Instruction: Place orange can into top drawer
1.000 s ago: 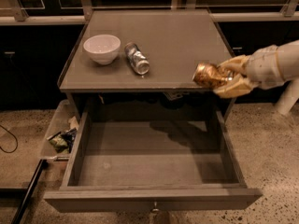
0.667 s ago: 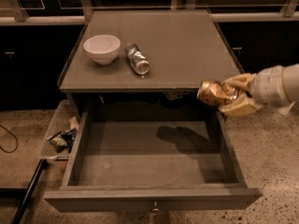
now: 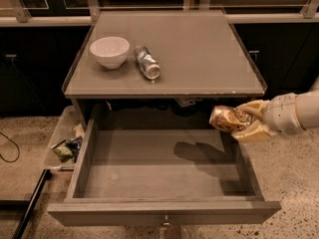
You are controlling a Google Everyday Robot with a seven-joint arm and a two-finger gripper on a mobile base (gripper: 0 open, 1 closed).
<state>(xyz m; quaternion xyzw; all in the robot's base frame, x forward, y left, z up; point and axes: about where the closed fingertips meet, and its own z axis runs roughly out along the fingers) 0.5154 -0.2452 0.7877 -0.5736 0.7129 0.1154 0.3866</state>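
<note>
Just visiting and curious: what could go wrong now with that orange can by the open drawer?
The tool holds the orange can sideways, roughly over the right wall of the drawer. Let go here, it could hit that wall and drop to the floor. Lying sideways, it may also roll once inside.

The orange can (image 3: 228, 118), shiny orange-gold with brown patterning, is held on its side in the gripper (image 3: 243, 121), its metallic end facing left, above the right wall of the top drawer (image 3: 124, 212). The drawer is grey and shallow and stands pulled wide open.
</note>
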